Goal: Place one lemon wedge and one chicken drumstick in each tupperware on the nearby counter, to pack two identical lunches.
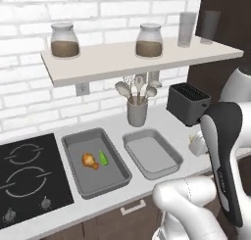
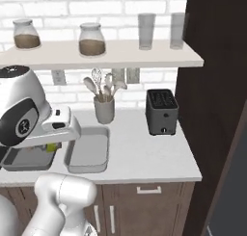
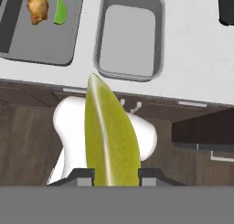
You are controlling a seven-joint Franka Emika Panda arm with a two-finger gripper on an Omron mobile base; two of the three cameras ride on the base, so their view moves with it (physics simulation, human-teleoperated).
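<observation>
1. Currently the gripper [image 3: 116,176] is clamping a yellow-green lemon wedge [image 3: 111,138] between its two finger tips, the wedge pointing away from the hand.
2. Held wedge is hanging over the cabinet fronts [image 3: 27,127], on the near side of the counter [image 1: 166,117] edge, not over either container.
3. Left tupperware [image 1: 78,185] is holding one chicken drumstick [image 1: 89,160] and one green lemon wedge [image 1: 103,157], lying just beside each other, drumstick to the left.
4. Right tupperware [image 1: 172,151] is sitting just beside the left one, its floor bare.
5. Utensil holder [image 1: 137,111] is standing behind the containers; toaster [image 1: 188,104] is sitting to the right, near the wall.
6. Stovetop [image 1: 27,178] is lying left of the left tupperware.
</observation>
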